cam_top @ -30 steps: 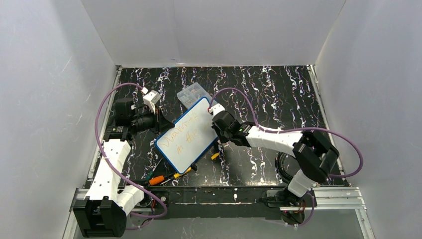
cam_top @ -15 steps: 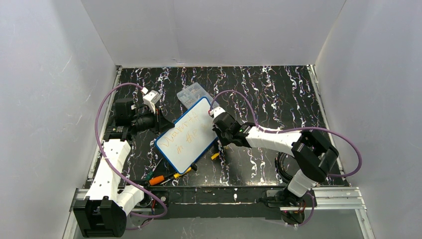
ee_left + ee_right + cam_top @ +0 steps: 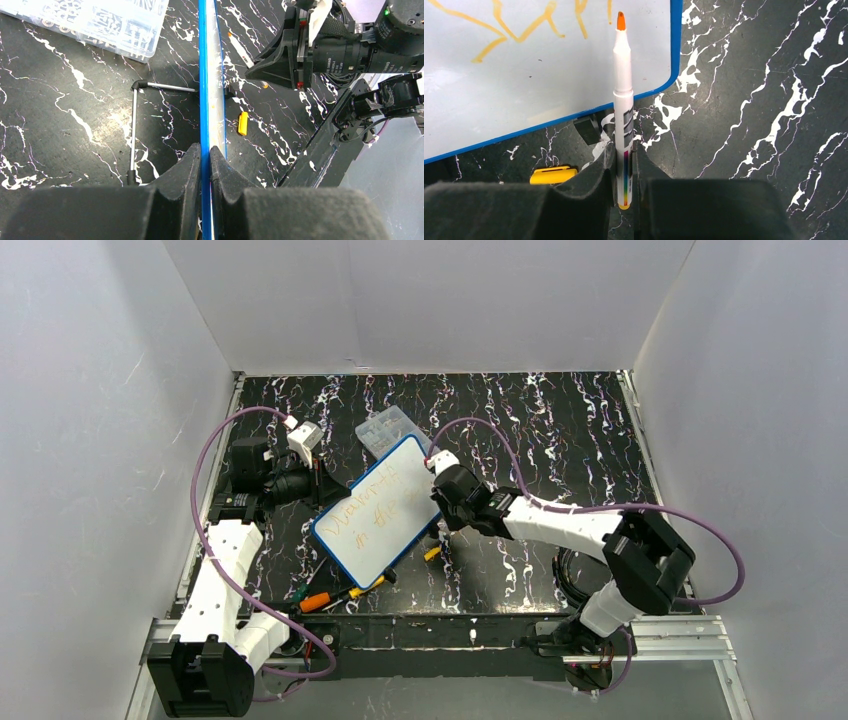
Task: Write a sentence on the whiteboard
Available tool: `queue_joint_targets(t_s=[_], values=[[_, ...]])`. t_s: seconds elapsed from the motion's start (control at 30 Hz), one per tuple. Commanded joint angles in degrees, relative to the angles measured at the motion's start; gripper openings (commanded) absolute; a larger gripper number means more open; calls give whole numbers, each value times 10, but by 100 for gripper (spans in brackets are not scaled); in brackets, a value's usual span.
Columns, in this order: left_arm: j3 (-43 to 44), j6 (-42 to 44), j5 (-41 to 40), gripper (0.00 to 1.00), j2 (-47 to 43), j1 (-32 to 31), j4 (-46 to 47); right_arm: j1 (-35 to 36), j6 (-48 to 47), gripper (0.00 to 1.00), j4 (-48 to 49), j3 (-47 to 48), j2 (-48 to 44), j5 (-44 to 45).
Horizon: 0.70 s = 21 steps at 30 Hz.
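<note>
The whiteboard [image 3: 378, 510], white with a blue rim, is held tilted in the middle of the table. Two slanted lines of orange sentence [image 3: 374, 502] run across it. My left gripper [image 3: 205, 156] is shut on the board's blue edge [image 3: 202, 75], seen edge-on in the left wrist view. My right gripper [image 3: 624, 159] is shut on an orange marker [image 3: 623, 105]. Its orange tip [image 3: 621, 21] sits over the board [image 3: 524, 80] near the lower right corner, just below orange strokes [image 3: 524, 25]. In the top view the right gripper [image 3: 447, 502] is at the board's right edge.
A clear compartment box [image 3: 385, 430] lies behind the board, also in the left wrist view [image 3: 100, 20]. A yellow cap [image 3: 552, 174] and a black block [image 3: 587, 129] lie under the board's edge. Several screwdrivers [image 3: 335, 597] lie near the front edge. A thin metal stand rod [image 3: 134, 125] lies by the board.
My right gripper with the marker has shifted slightly right and down along the board's right side. The second line of writing has grown a little. The left arm and board stay put.
</note>
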Motion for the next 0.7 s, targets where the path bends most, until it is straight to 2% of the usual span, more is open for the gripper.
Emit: queue_joint_targets(t_s=[0.0, 0.67], values=[[0, 4, 23, 0, -15, -5, -13, -2, 7, 1, -2, -5, 15, 9], [0, 4, 23, 0, -15, -5, -13, -6, 0, 1, 1, 6, 49, 0]])
